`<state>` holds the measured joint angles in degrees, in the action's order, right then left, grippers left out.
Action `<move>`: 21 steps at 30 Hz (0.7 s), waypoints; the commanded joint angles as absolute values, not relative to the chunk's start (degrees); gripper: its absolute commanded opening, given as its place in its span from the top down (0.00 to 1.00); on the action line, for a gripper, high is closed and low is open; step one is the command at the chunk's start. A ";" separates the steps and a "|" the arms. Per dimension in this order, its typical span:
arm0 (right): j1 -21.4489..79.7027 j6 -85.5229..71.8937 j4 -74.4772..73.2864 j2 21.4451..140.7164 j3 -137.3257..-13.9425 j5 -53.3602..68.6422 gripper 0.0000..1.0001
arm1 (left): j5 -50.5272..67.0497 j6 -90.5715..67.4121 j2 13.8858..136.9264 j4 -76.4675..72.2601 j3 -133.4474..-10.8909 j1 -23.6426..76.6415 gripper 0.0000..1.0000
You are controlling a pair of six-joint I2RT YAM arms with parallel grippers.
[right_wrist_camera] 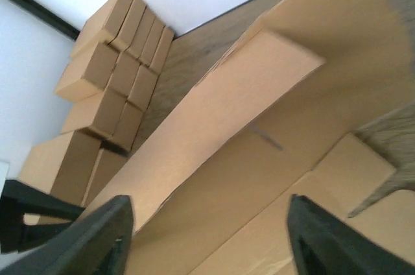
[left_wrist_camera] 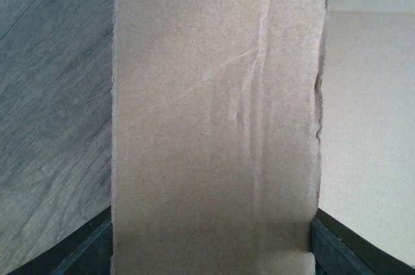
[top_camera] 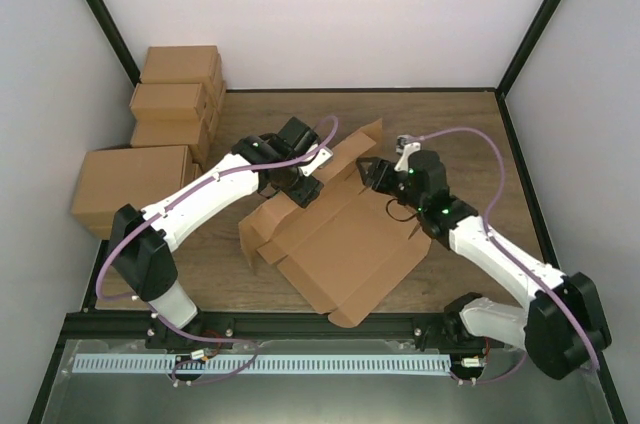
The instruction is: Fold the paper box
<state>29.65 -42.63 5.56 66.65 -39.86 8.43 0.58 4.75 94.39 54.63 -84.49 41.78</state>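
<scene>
We see the box part-folded mid-table, one corner at the near edge. Our left gripper is spread wide around a raised flap, and our right gripper gapes over the far side.

Lab test cell: white walls, wooden tabletop, stacked cartons.

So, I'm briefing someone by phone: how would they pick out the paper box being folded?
Look at the wooden table; the paper box lies spread open in its middle. Unlike the closed brown cartons stacked at the far left, it is one unfolded sheet with notched flaps and creases.
</scene>
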 commanded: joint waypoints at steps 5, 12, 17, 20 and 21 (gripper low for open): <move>19.53 -30.81 -5.08 63.95 -44.82 14.29 0.24 | 3.41 5.49 92.54 54.98 -83.52 42.07 0.35; 18.15 -27.58 -11.41 68.42 -52.84 17.79 0.24 | 3.33 5.95 91.47 54.85 -82.67 42.24 0.35; 18.05 -25.26 -14.05 71.04 -56.09 18.86 0.30 | 3.16 6.08 90.50 54.43 -82.23 42.35 0.35; 18.04 -24.47 -13.86 71.77 -56.11 19.14 0.37 | 3.31 6.22 90.40 54.26 -81.96 42.30 0.35; 18.08 -24.30 -13.69 71.92 -56.01 19.30 0.38 | 3.34 6.24 90.54 54.25 -81.92 42.39 0.35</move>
